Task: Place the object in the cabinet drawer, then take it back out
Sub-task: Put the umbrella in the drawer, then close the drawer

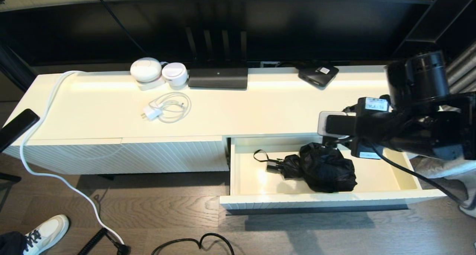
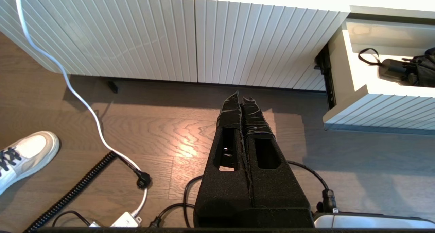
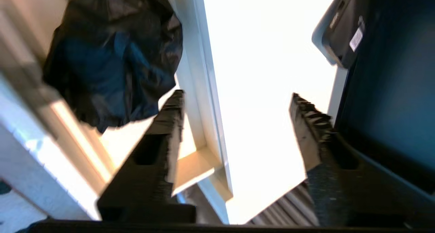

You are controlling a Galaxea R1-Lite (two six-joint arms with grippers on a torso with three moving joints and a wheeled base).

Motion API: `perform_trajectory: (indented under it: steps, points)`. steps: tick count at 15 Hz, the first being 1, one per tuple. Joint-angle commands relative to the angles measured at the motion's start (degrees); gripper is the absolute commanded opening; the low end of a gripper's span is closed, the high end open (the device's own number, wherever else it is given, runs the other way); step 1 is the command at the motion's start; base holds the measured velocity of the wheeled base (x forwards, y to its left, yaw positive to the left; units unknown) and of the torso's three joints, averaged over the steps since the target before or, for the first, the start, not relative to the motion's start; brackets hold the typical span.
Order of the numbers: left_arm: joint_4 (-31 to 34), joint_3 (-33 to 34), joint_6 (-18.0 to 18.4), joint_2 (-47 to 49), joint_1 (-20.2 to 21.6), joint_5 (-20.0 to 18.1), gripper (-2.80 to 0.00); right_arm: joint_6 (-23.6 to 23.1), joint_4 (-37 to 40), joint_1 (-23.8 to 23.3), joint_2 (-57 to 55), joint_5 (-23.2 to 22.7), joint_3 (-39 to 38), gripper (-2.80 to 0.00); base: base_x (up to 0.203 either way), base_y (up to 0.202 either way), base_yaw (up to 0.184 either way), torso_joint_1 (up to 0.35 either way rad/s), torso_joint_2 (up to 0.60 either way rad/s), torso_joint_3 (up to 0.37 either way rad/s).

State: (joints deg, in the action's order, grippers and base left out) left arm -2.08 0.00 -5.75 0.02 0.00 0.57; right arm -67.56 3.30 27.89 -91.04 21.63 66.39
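Inside the pulled-out drawer (image 1: 403, 173) lies the umbrella (image 1: 323, 167) (bunched) — right fingers (image 3: 170, 117) released, left fingers (image 2: 243, 110) clenched.

A long, low cream cabinet (image 1: 260, 110) runs along the wall, its top glossy and catching a bright strip of light near the back. Its front panel (image 1: 119, 156) is vertically ribbed. Behind it the wall is dark, almost black, with a paler band above. The floor (image 1: 167, 206) is grey-brown wood plank with clear grain. A white cable (image 1: 44, 165) trails off the cabinet's left end down across the boards, and a black cord (image 1: 197, 244) loops nearby.
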Motion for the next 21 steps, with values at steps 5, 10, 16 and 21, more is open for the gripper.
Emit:
perform_trajectory:
  steps: [5, 10, 16, 21]
  points:
    - [0.0, 0.0, 0.0, 0.0, 0.0, 0.1, -2.80, 3.7, 10.8, 2.8, 16.3, -2.0, -9.0, -2.80, 0.000, 0.000, 0.000, 0.000, 0.00, 0.000]
    - [0.0, 0.0, 0.0, 0.0, 0.0, 0.0, -2.80, 10.0, 13.1, 8.5, 21.2, -6.2, -22.1, -2.80, 0.000, 0.000, 0.000, 0.000, 0.00, 0.000]
    - [0.0, 0.0, 0.0, 0.0, 0.0, 0.1, -2.80, 18.5, 12.2, 15.2, 13.5, -9.4, -24.9, -2.80, 0.000, 0.000, 0.000, 0.000, 0.00, 0.000]
    - [0.0, 0.0, 0.0, 0.0, 0.0, 0.0, -2.80, 18.6, 8.1, 15.1, 5.5, -12.3, -26.0, -2.80, 0.000, 0.000, 0.000, 0.000, 0.00, 0.000]
